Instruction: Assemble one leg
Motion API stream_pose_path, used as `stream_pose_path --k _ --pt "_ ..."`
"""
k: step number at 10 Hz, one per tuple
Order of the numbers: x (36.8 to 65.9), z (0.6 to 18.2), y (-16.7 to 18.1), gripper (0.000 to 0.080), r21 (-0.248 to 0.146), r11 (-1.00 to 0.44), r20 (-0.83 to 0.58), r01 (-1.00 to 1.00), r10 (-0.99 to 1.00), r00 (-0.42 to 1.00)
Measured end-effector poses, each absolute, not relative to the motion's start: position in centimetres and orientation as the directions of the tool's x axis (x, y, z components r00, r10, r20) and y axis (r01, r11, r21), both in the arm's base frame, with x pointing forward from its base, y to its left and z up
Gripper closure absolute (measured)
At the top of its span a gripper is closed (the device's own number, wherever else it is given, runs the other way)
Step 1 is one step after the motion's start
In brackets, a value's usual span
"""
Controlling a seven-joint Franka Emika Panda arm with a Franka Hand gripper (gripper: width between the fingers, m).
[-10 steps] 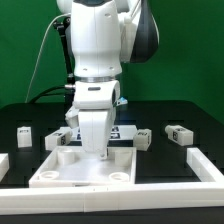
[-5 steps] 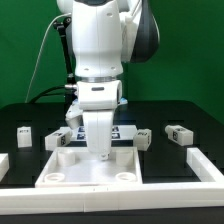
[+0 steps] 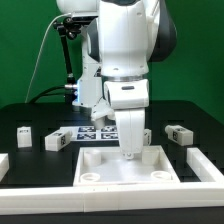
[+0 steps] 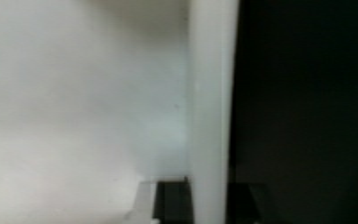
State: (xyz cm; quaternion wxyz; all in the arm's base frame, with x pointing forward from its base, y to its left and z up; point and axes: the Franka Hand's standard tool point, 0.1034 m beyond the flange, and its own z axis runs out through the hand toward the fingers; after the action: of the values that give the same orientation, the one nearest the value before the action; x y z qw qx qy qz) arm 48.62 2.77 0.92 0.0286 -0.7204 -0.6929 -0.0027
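Your leg [image 3: 178, 133] lies loose on the black worktop [image 3: 30, 112], near the edge at the exterior view's right. Two more like it [image 3: 57, 141] [image 3: 22, 131] sit toward the opposite edge, well apart from the gripper [image 3: 128, 152]. The gripper points straight down at the large white tray [image 3: 100, 162], near the worktop's front edge, with its tips astride the tray's back wall. The fingers are almost closed. The marker board [image 3: 92, 131] lies just behind the tray. The wrist view shows the tray's wall between the fingers.
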Motion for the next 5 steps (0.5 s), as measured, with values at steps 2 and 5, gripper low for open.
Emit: stream_pose_path --k 2,5 --pt "48.7 0.9 2.6 0.0741 -0.037 -0.027 0.044 0.999 0.999 0.029" --pt "48.7 0.9 4.0 0.0741 -0.034 0.034 0.059 0.999 0.998 -0.032"
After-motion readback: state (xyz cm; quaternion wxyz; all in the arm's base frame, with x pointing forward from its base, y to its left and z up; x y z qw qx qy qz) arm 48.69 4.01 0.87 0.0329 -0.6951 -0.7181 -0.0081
